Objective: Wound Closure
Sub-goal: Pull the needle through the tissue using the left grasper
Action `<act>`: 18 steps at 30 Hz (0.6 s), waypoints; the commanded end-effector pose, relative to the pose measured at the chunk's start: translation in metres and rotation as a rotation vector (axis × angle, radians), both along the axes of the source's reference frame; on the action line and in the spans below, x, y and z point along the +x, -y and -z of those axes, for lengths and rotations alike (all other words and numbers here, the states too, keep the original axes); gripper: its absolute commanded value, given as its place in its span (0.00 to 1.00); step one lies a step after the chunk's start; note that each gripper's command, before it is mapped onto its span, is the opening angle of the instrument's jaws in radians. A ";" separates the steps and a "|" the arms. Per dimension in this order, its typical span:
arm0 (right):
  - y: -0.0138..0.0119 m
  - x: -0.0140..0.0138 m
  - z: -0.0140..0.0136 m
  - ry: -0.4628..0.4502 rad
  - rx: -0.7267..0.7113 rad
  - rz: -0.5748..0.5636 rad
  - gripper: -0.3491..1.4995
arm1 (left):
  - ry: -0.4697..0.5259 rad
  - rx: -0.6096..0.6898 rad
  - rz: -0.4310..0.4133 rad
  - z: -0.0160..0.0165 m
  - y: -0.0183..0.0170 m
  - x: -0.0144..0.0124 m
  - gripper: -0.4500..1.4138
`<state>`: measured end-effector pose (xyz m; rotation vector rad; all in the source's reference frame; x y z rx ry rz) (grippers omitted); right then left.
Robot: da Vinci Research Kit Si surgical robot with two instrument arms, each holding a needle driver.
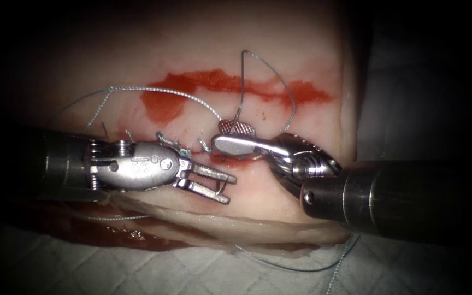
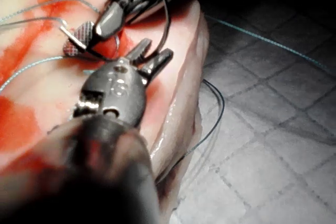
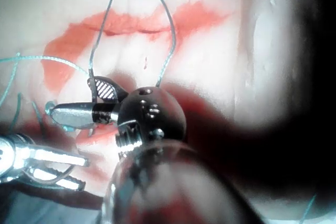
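Note:
The tissue (image 1: 279, 60) carries a cut (image 1: 236, 160) running across, with several stitches (image 1: 166, 141) along its left part. My left tool (image 1: 226, 187) lies over the cut's left part, jaws open. A thin curved piece, apparently the needle (image 1: 223, 188), sits between their tips, also seen as a dark arc (image 2: 166, 22); I cannot tell whether it is in the tissue. My right tool (image 1: 226, 135) comes in from the right, jaws open, one ridged pad (image 1: 237, 128) facing up. A thread (image 1: 271, 74) loop rises from that pad (image 3: 106, 88) and arcs back past the wrist.
Red fluid (image 1: 214, 82) streaks the tissue behind the cut. Thread (image 1: 137, 90) trails left over the tissue, and more thread (image 1: 296, 267) lies on the white cloth (image 1: 137, 273) in front. The tissue's front edge (image 1: 236, 226) hangs over the cloth.

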<state>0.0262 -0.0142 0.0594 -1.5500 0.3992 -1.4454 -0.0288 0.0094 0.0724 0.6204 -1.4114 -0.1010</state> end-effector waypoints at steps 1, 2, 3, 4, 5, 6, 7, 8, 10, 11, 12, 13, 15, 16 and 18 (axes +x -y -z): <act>-0.0002 0.0004 -0.0010 0.096 -0.194 0.006 0.82 | 0.016 0.067 0.015 -0.0003 -0.0001 -0.0004 0.00; -0.0004 0.0004 -0.0010 0.140 -0.284 0.010 0.84 | 0.023 0.131 0.025 -0.0002 -0.0002 -0.0003 0.00; -0.0007 0.0003 -0.0010 0.165 -0.335 0.014 0.84 | 0.026 0.195 0.044 0.0000 -0.0003 -0.0002 0.00; -0.0010 0.0003 -0.0008 0.184 -0.363 0.011 0.85 | 0.023 0.272 0.083 0.0003 -0.0006 0.0000 0.00; -0.0013 0.0002 -0.0007 0.204 -0.397 0.011 0.86 | 0.032 0.322 0.108 0.0005 -0.0008 0.0001 0.00; -0.0015 0.0001 -0.0005 0.226 -0.435 0.012 0.86 | 0.051 0.357 0.126 0.0008 -0.0011 0.0003 0.00; -0.0018 0.0000 -0.0002 0.251 -0.477 0.013 0.86 | 0.080 0.429 0.149 0.0013 -0.0015 0.0005 0.00; -0.0020 -0.0001 0.0000 0.268 -0.504 0.014 0.86 | 0.096 0.502 0.168 0.0017 -0.0017 0.0006 0.00; -0.0025 -0.0002 0.0005 0.301 -0.564 0.020 0.86 | 0.123 0.663 0.184 0.0024 -0.0023 0.0010 0.00; -0.0029 -0.0003 0.0008 0.318 -0.590 0.022 0.86 | 0.122 0.805 0.180 0.0028 -0.0026 0.0012 0.00; -0.0031 -0.0003 0.0010 0.334 -0.617 0.025 0.86 | 0.112 0.924 0.214 0.0032 -0.0028 0.0014 0.00; -0.0033 -0.0004 0.0012 0.345 -0.634 0.027 0.86 | 0.086 1.069 0.290 0.0037 -0.0030 0.0017 0.00; -0.0036 -0.0004 0.0017 0.350 -0.637 0.027 0.85 | 0.048 1.248 0.376 0.0046 -0.0033 0.0021 0.00; -0.0036 -0.0004 0.0018 0.349 -0.635 0.028 0.85 | 0.053 1.305 0.367 0.0049 -0.0036 0.0023 0.00; -0.0035 -0.0004 0.0021 0.353 -0.643 0.030 0.84 | 0.141 1.482 0.356 0.0057 -0.0043 0.0027 0.00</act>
